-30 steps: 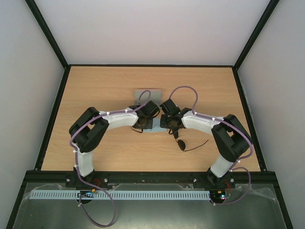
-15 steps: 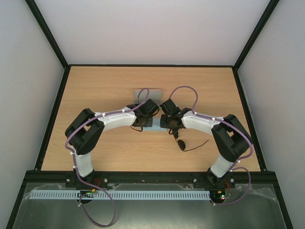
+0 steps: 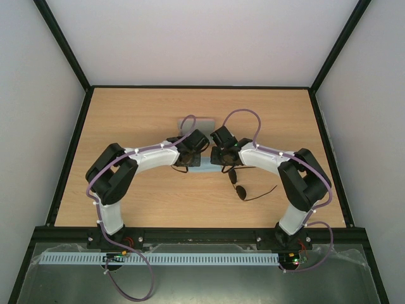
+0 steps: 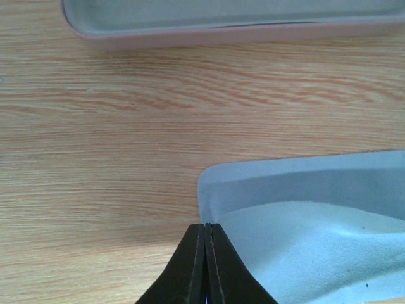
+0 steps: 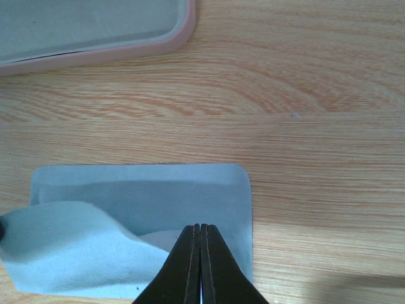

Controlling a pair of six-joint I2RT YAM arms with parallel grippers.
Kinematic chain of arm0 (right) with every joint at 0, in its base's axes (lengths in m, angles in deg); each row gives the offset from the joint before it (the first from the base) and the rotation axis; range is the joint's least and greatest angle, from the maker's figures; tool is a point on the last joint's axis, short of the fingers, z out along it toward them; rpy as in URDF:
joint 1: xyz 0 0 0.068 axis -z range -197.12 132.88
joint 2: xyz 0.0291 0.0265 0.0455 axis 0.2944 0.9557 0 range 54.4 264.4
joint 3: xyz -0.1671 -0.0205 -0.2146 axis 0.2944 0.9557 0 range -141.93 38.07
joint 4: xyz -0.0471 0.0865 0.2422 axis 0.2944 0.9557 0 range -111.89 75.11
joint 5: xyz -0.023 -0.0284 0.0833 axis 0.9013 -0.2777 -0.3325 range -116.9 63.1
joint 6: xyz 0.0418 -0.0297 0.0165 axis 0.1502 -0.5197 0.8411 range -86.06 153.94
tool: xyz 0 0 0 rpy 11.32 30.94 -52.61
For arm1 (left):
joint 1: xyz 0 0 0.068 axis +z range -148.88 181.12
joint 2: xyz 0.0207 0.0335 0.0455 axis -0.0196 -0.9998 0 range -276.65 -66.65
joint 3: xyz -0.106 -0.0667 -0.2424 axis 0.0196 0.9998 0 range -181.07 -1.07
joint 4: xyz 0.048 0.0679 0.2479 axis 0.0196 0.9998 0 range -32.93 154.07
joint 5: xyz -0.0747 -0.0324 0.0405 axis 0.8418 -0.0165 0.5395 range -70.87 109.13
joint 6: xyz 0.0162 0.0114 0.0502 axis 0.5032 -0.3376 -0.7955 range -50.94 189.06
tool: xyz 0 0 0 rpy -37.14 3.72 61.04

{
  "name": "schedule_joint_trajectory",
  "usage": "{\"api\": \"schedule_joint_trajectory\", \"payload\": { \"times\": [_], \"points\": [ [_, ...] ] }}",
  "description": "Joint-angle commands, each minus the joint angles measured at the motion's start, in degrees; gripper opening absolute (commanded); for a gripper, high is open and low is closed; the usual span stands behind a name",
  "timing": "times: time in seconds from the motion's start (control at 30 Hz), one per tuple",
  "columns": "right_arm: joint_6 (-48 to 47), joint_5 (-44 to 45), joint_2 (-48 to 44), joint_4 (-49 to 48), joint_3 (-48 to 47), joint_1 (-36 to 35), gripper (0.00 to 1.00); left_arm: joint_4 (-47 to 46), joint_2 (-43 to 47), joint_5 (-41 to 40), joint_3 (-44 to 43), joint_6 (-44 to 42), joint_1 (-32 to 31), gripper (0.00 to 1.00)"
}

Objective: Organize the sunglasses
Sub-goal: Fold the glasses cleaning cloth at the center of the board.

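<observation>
While the sunglasses [image 3: 242,190] lie free on the worktop [image 3: 133,120], dark lenses stacked towards the middle and one thin arm stretched out to the right, they sit just to the near side of the right gripper [image 5: 200,228] and apart from it. That gripper is squeezed fully together on the near edge of the blue cloth [image 5: 158,190], whose near part is raised and folded over, and the left gripper [image 4: 205,227] is pinched tight on the same cloth's other near corner. Beyond the cloth lies the open pink case [image 5: 126,54].
</observation>
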Motion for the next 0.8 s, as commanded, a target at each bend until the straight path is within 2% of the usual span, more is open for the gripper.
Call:
{"api": "schedule_joint_trajectory", "payload": {
  "times": [0.0,0.77],
  "points": [
    [-0.90,0.99,1.68,3.10,-1.34,0.55,0.01,-0.35,-0.38,-1.08,-1.79,-0.82,0.96,0.02],
    [-1.07,1.82,1.04,4.30,-0.85,1.09,0.01,-2.82,-2.30,1.15,-1.98,-1.13,1.07,0.02]
  ]
}}
